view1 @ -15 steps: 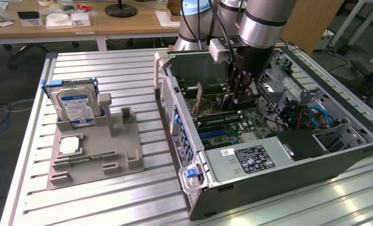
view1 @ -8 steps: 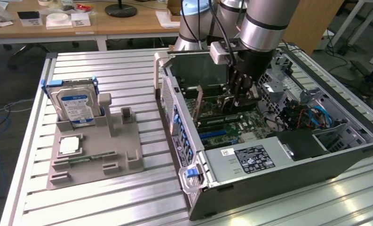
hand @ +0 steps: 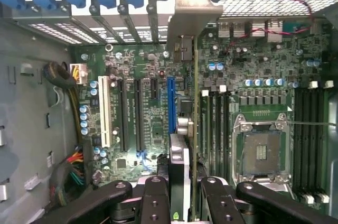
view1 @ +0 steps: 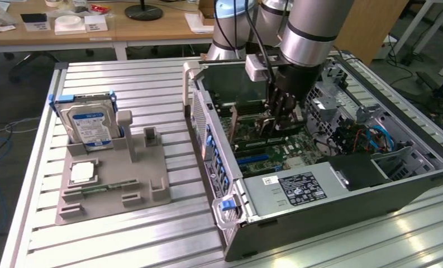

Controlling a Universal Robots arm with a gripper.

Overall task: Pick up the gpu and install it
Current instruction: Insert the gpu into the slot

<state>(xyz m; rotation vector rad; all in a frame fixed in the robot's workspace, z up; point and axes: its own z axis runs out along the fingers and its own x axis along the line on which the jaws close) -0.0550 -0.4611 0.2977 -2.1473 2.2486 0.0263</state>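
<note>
Bench point(view1: 132, 234): grey fixture point(view1: 109, 184) at the exterior view's left, holding hard drive point(view1: 91, 125) upright; open PC case point(view1: 318, 167) at right; gripper point(view1: 279, 120) inside case, partly closed on gpu point(hand: 194, 145), held on edge above motherboard point(hand: 153, 123), bracket point(hand: 191, 20) toward case's rear slots.

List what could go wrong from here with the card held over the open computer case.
1. The gpu, edge-on in the pincer, hangs above the motherboard between the blue slot and the memory slots; a slight offset could seat it beside a slot.
2. Its silver bracket sits near the rear case wall and may catch there.
</note>
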